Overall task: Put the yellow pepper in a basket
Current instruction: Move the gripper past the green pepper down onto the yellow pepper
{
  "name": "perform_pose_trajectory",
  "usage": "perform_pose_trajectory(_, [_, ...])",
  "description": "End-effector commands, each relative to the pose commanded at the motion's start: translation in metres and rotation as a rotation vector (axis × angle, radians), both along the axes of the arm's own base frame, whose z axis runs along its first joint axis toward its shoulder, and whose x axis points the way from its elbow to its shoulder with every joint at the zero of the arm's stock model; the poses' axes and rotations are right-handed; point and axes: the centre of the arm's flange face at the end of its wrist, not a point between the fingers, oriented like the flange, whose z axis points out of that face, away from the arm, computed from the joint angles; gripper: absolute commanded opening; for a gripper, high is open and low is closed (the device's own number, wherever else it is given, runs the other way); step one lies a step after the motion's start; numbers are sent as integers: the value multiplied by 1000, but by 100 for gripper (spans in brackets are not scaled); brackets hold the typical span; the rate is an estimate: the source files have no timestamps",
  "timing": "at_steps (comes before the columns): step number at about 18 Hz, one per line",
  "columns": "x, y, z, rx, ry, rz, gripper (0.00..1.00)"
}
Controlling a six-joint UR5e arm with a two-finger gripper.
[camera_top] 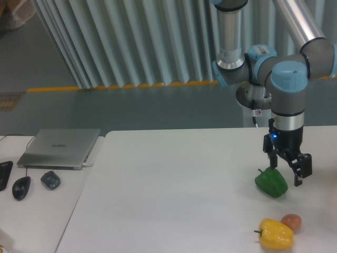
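Observation:
The yellow pepper (276, 234) lies on the white table near the front right, stem pointing left. My gripper (286, 169) hangs open well behind it, high above the table, with nothing between its fingers. No basket shows in this view.
A small orange-red egg-shaped thing (291, 222) touches the yellow pepper's far right side. On a lower desk at left sit a closed laptop (59, 147), a black mouse (21, 187) and a dark small object (50, 179). The robot base (258, 100) stands behind the table.

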Motion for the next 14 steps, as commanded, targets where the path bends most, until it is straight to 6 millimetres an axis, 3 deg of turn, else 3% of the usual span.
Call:
perform_pose_trajectory(4, [0,33,-13,-6,-2,-65,100])
perform_pose_trajectory(7, [21,60,-31,-27,-8,-130,100])
perform_pose_trajectory(14, [27,73,-65,-68,-38,-152,100])
